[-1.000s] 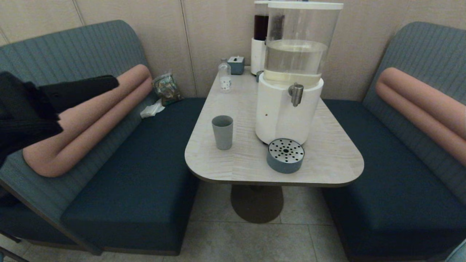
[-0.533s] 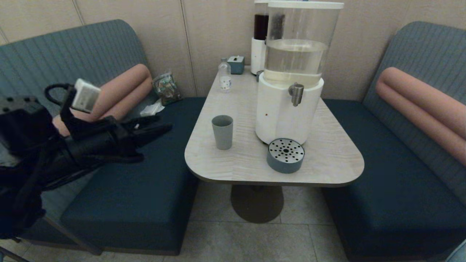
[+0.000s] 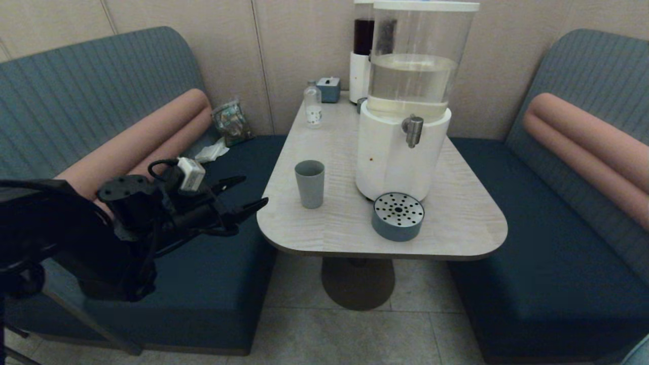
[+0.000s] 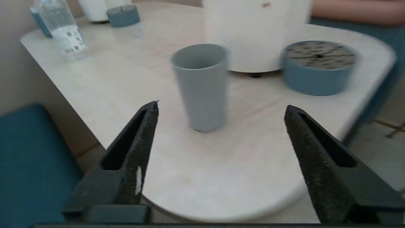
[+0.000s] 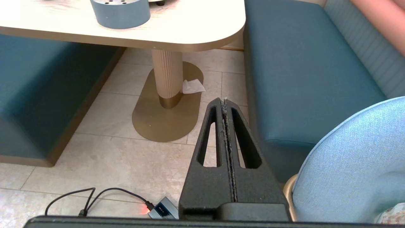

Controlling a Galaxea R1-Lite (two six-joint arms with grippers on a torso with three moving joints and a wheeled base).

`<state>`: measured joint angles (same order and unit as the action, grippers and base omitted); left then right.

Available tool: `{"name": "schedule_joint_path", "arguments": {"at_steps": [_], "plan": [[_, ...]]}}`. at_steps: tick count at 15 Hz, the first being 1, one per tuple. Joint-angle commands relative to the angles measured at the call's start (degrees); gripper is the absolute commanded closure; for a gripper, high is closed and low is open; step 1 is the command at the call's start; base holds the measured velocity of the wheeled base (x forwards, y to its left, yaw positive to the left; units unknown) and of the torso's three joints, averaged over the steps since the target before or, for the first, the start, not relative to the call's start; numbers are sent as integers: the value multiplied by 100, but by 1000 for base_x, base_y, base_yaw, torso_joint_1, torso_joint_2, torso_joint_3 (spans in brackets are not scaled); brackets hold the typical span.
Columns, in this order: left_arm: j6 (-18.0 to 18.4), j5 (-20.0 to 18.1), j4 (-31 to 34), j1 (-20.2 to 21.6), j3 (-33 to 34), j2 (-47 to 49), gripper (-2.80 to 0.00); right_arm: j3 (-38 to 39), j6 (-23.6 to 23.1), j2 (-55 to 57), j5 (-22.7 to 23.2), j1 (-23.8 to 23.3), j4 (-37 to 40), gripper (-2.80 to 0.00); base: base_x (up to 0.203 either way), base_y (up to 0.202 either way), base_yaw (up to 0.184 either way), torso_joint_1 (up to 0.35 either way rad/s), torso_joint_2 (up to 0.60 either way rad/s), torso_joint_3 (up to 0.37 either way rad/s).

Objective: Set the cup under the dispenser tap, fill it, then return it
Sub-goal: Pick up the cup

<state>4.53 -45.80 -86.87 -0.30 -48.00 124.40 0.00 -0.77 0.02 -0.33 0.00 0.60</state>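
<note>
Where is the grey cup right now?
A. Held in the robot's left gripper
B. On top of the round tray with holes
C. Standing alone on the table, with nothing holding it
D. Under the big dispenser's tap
C: the cup stands upright on the table, left of the tray and away from the dispenser tap; the open left gripper is short of it, off the table's edge.

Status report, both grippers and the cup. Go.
Left gripper open, off the table's left edge, aimed at the cup. Right gripper shut, parked low. Cup upright, untouched, left of the dispenser tap. Path clear.
</note>
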Motion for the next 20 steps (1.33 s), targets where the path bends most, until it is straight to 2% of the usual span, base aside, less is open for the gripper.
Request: {"name": "schedule_joint_path", "arguments": {"at_steps": [1,4,8,9,13,20], "plan": [[-1,-35,-60,3,-587,741,-280,0,-11,-2,-2,0,2,0,0,0,0,0,0,0],[-277,-25,-78,-67,-1219,1317,-280,0,-37,-2,7,0,2,0,0,0,0,0,0,0],[-1671,27,-79,-466,-1631,1411,-280,0,-46,-2,7,0,2,0,0,0,0,0,0,0],[-1784,37,-79,-534,-1933,1509,-280,0,-46,-2,15,0,19,0,0,0,0,0,0,0],[-1850,198,12,-665,-2933,2141,-280,0,-108,-2,15,0,9,0,0,0,0,0,0,0],[-1842,207,144,-848,-3713,2611,-280,0,-319,-2,60,0,28,0,0,0,0,0,0,0]]}}
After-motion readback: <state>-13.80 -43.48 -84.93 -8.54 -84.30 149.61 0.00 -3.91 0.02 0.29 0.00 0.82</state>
